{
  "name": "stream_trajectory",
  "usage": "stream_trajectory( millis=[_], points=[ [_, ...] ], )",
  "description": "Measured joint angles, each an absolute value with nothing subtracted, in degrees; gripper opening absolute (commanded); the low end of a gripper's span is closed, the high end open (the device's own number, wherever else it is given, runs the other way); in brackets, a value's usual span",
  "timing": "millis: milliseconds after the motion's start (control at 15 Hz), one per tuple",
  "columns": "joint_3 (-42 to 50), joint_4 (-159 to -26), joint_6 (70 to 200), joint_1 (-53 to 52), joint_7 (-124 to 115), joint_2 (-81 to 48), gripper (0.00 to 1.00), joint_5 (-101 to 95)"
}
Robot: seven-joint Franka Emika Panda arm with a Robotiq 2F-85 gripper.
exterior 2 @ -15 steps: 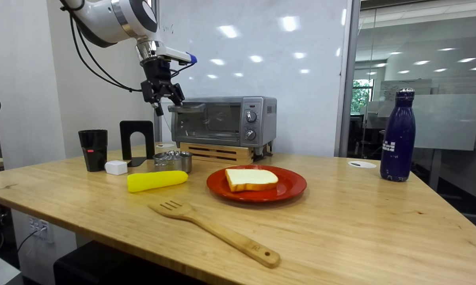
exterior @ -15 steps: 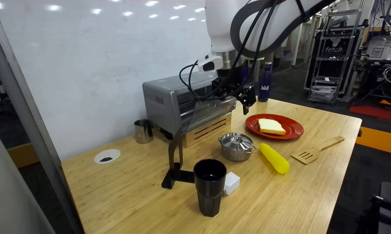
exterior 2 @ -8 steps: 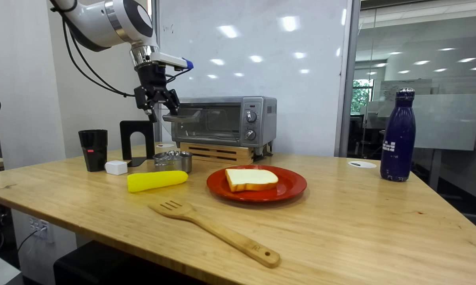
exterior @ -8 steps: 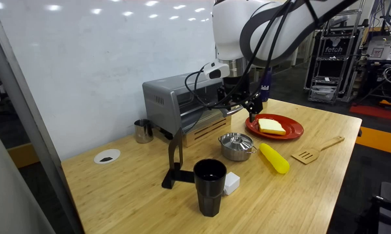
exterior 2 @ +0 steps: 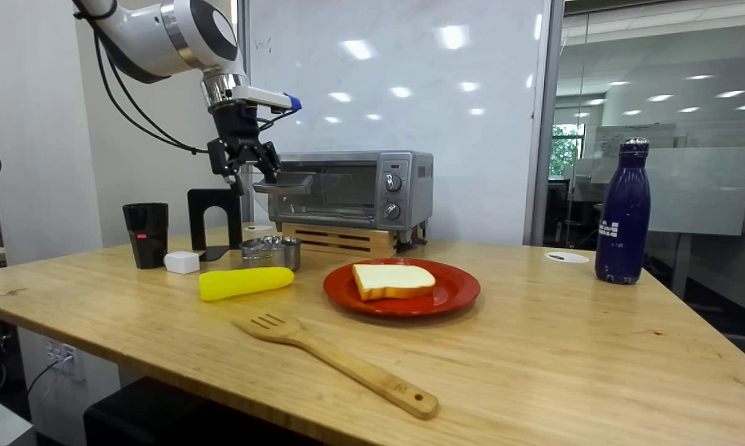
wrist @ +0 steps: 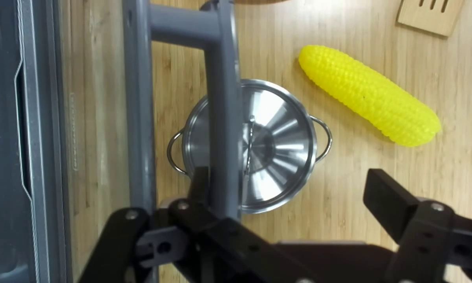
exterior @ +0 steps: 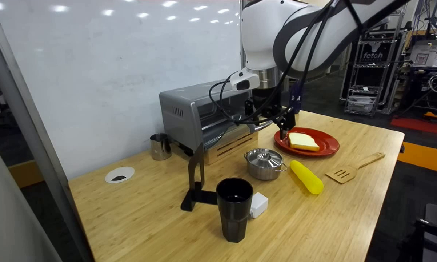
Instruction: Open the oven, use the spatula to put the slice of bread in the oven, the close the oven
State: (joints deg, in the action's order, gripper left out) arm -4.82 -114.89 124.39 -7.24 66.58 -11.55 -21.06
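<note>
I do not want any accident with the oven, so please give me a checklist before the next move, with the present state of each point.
1. Fingers open: ok, spread apart.
2. Handle between them: ok, one finger on its door side; contact I cannot tell.
3. Oven door fully down: not ok, it looks only part-open.
4. Pot clear of the door's path: cannot tell; the handle crosses over it in the wrist view.
5. Slice of bread on the red plate: ok.
6. Spatula free to take: ok, lying uncovered on the table.
</note>
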Motion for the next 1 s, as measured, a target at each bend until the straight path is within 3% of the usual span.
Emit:
stream_trajectory(
  millis=[1000],
  points=[
    [-4.8, -129.4, 141.7, -7.1, 63.5, -4.3, 1.00, -33.9]
  ],
)
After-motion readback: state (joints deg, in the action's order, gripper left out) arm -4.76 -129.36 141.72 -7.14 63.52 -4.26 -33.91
